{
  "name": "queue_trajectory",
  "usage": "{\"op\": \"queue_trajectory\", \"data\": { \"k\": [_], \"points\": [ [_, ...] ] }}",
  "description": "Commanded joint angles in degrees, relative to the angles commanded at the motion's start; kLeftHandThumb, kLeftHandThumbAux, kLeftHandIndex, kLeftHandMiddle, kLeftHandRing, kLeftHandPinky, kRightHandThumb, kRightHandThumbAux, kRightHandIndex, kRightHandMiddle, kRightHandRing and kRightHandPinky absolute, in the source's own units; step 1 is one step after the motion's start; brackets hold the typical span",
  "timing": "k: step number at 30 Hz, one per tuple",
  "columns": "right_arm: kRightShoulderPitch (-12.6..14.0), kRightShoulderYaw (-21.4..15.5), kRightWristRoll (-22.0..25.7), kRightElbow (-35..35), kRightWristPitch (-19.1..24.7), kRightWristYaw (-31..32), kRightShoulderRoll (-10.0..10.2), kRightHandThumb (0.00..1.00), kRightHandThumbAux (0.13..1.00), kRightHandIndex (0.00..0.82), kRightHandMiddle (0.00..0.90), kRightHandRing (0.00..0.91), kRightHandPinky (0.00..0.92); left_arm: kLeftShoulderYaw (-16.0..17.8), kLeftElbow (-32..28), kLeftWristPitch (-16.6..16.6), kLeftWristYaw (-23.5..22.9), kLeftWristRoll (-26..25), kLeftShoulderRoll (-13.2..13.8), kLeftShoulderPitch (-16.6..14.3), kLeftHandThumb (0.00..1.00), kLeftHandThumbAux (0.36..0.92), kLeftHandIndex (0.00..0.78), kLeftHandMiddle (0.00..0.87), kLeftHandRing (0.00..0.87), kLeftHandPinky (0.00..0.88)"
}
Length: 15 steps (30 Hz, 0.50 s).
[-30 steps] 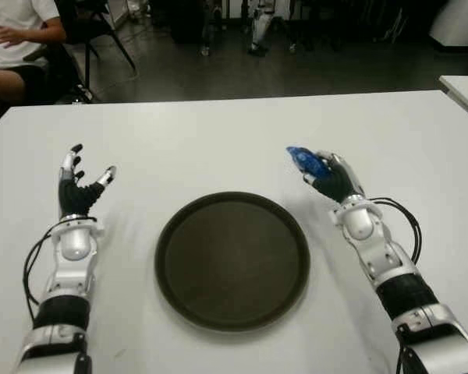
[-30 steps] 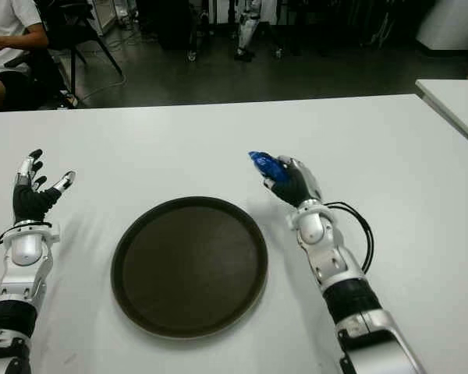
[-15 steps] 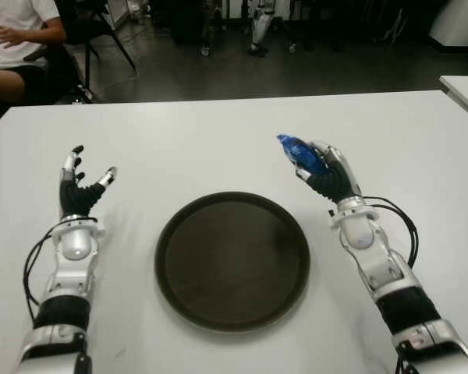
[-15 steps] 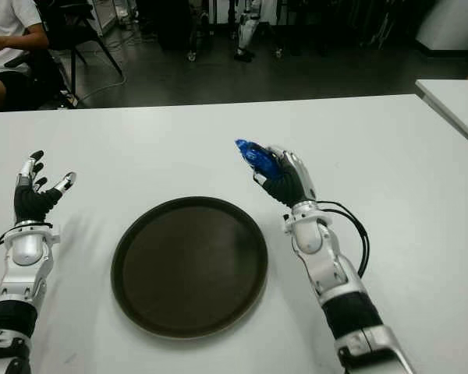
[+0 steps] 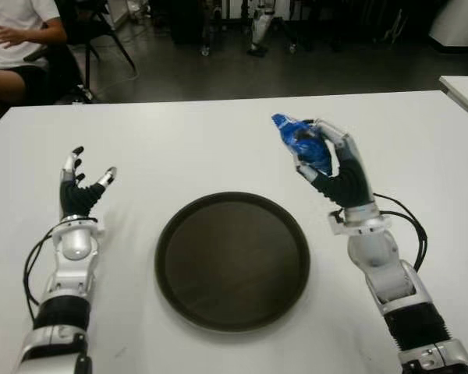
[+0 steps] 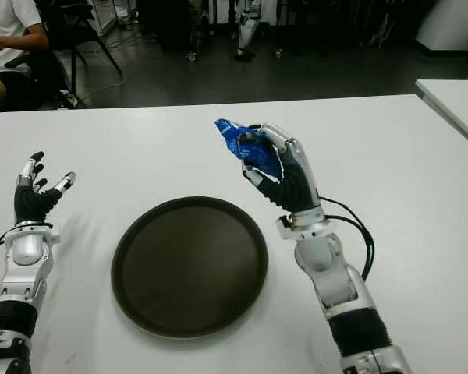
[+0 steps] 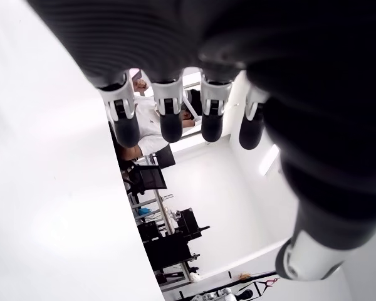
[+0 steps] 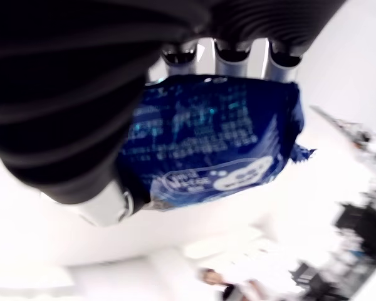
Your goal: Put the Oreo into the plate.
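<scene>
Oreo packet [image 5: 300,144], a crinkled blue foil wrapper with white print, is held clear of the white tabletop [image 5: 218,148] by the right robot hand [image 5: 327,160], above a spot just beyond the far-right rim of the plate. The fingers [image 5: 337,140] curl over the far side of the packet while the thumb presses from the near side, so the wrapper is pinched across its flat faces; the right wrist view confirms this, showing the printed face of the packet filling the space between the fingertips and the palm. This enclosing grip appears chosen to keep a light, slippery wrapper from sliding out during transport, and the raised height should let the packet pass over the plate's raised rim without catching it. One twisted end of the wrapper projects to the left, beyond the fingers, toward the plate. The round dark-brown plate [image 5: 232,261], a shallow tray with a low lip, lies on the near centre of the tabletop and holds nothing; it sits between the two arms, within reach of either. The left robot hand [image 5: 78,183] shows well to the left of the plate, fingers spread and holding nothing, clear of the transfer path. Remaining work, by estimate: carry the packet left and nearer, over the plate, lower it, release.
</scene>
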Motion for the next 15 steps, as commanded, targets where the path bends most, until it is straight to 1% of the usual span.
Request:
{"op": "queue_trajectory", "data": {
  "k": [2, 6, 11, 15],
  "points": [
    [-1.2, -0.4, -1.6, 1.9, -3.3, -2.0, 0.2, 0.696, 0.723, 0.439, 0.825, 0.827, 0.814, 0.0, 0.2, -0.1, -0.2, -0.1, 0.0, -0.1, 0.0, 0.7, 0.0, 0.001, 0.016, 0.025],
    [-2.4, -0.9, -3.7, 4.5, -7.0, -4.6, 0.8, 0.694, 0.725, 0.438, 0.828, 0.829, 0.815, 0.1, 0.9, -0.3, -0.4, -0.2, 0.3, -0.4, 0.0, 0.696, 0.0, 0.0, 0.019, 0.034],
    [-3.1, -1.3, -5.2, 6.2, -9.4, -6.3, 1.5, 0.691, 0.73, 0.437, 0.823, 0.827, 0.818, 0.0, 1.1, 0.1, -0.4, 0.2, 0.5, -0.5, 0.0, 0.676, 0.0, 0.0, 0.019, 0.031],
    [-3.4, -0.8, -6.9, 7.9, -10.4, -7.1, 2.1, 0.687, 0.733, 0.436, 0.824, 0.827, 0.819, -0.5, 0.1, 1.1, 0.4, 1.4, 0.6, 0.0, 0.0, 0.66, 0.0, 0.0, 0.016, 0.03]
  ]
}}
